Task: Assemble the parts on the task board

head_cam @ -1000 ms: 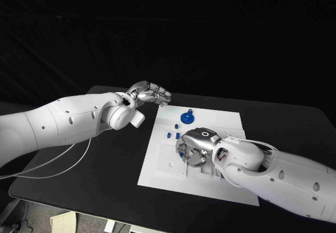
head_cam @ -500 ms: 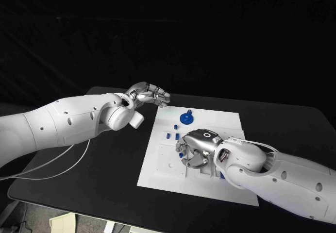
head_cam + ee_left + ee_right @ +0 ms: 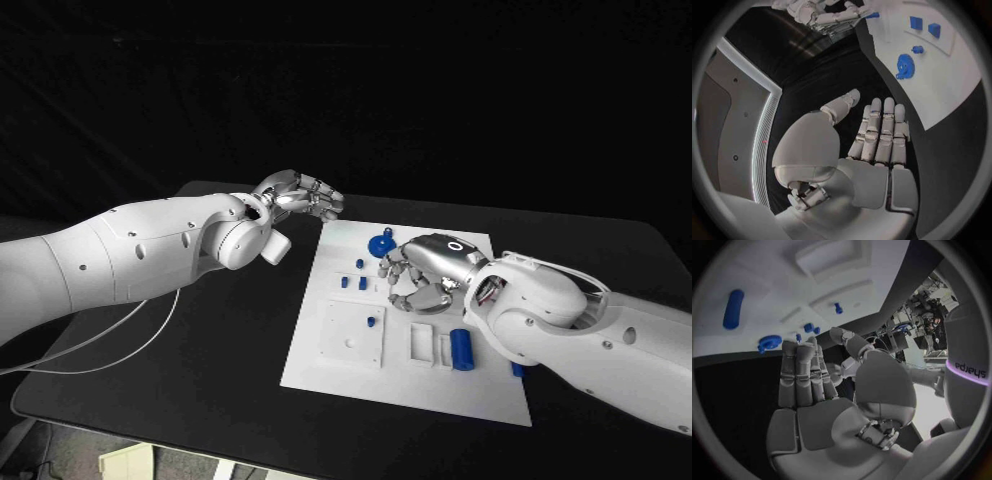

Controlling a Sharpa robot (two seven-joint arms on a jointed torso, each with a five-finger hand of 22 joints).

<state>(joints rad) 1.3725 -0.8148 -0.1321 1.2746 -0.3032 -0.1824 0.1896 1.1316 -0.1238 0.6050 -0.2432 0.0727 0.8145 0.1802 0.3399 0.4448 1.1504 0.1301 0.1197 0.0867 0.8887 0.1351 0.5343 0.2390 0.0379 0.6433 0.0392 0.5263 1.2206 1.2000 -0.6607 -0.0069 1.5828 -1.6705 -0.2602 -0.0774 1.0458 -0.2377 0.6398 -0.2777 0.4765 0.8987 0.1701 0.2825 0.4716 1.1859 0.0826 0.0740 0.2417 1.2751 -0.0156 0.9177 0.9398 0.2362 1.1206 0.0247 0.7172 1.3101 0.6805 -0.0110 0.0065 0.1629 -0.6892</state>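
We find the right hand (image 3: 421,272) over the middle of the white task board (image 3: 335,362), fingers loosely curled and the thumb apart, with nothing in them, so we record it as released. The left hand (image 3: 300,194) hangs over the black table (image 3: 173,380) just beyond the board's far left corner, likewise released and holding nothing. On the board we note a blue cylinder (image 3: 462,349) lying near the right edge, a blue gear (image 3: 384,243) at the far end, and small blue pieces (image 3: 352,281) toward the left.
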